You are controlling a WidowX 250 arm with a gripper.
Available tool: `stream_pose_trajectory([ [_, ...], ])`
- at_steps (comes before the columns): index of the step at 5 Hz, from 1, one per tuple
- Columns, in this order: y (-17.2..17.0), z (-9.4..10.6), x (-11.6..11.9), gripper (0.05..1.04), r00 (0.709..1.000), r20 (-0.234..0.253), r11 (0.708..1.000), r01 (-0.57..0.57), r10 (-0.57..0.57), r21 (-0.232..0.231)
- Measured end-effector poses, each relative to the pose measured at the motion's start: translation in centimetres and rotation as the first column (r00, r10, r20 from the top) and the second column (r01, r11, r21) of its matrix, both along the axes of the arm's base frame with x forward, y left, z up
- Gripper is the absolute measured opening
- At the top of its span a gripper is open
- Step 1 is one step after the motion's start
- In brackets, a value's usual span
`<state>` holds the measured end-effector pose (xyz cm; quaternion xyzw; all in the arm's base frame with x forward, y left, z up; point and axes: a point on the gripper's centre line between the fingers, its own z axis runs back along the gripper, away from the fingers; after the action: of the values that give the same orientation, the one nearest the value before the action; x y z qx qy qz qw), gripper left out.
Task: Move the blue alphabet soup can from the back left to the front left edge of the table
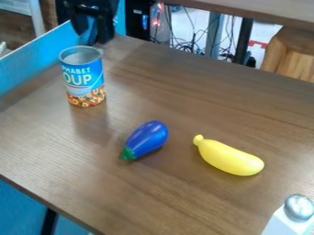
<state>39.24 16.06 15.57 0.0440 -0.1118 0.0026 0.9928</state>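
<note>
Black gripper [103, 25] hangs at the top left of the camera view, just behind and above a soup can. The blue can [84, 75] stands upright at the table's upper left, its grey top facing up. A blue toy eggplant [148, 138] lies near the middle of the table, its green stem end toward the lower left. To its right, apart from it, rests a yellow toy banana [230, 157], slanting down to the right with its narrow tip at the upper left.
A white object with a round silver top [299, 207] stands at the lower right corner. The brown wooden table [165, 197] has its front edge at the lower left. Behind it are cables [195, 39], a wooden stool [291, 50] and a blue panel [34, 59].
</note>
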Motion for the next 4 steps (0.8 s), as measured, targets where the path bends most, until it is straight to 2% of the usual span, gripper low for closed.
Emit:
stream_pose_trajectory([
  [1,1.2,-0.2,0.5,1.000,0.998,0.046,0.998,-0.049,0.050,-0.032],
  [2,0.9,-1.2,1.3,1.000,0.995,0.064,0.995,-0.067,0.072,-0.069],
  [3,0.8,-2.9,1.6,1.000,0.982,0.108,0.985,-0.142,0.152,-0.094],
  [4,0.6,-5.3,0.7,1.000,0.970,0.075,0.969,-0.223,0.231,-0.104],
])
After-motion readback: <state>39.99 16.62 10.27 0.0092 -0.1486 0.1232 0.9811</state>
